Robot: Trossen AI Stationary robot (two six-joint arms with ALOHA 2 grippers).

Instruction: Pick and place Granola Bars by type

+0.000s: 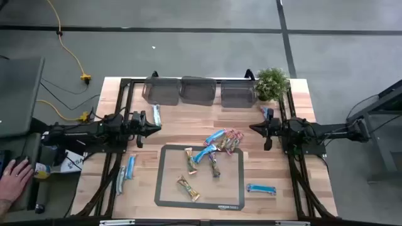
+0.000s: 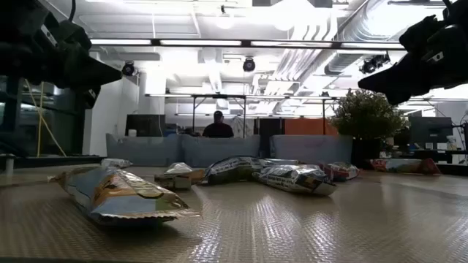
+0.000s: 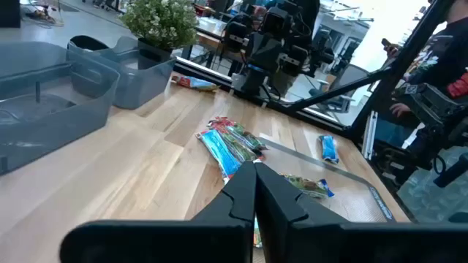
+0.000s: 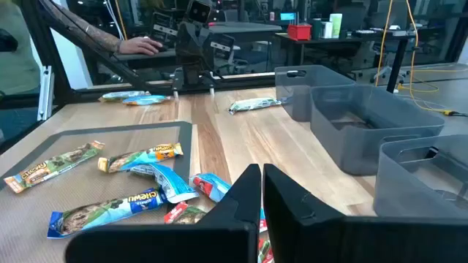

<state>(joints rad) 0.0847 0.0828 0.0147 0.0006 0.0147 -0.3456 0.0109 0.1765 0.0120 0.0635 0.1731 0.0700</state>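
Observation:
Granola bars lie flat on the wooden table. A heap of bright blue and red-pink ones [image 1: 221,142] rests at the far edge of a grey mat [image 1: 166,188]; three tan ones [image 1: 190,159] lie on the mat. One blue bar [image 1: 260,189] sits right of the mat. Pale bars [image 1: 129,167] lie at the left, and another [image 1: 157,115] lies near the left bin. My left gripper [image 1: 159,127] [image 3: 254,174] hovers shut left of the heap. My right gripper [image 1: 251,128] [image 4: 261,174] hovers shut right of it. Both stay above the table [image 2: 110,74] [image 2: 365,82].
Three clear grey bins [image 1: 198,90] stand in a row at the far edge, with a potted plant [image 1: 272,83] to their right. A small blue bar [image 1: 269,114] lies by the right arm. A person's hand [image 1: 15,176] rests beyond the table's left side.

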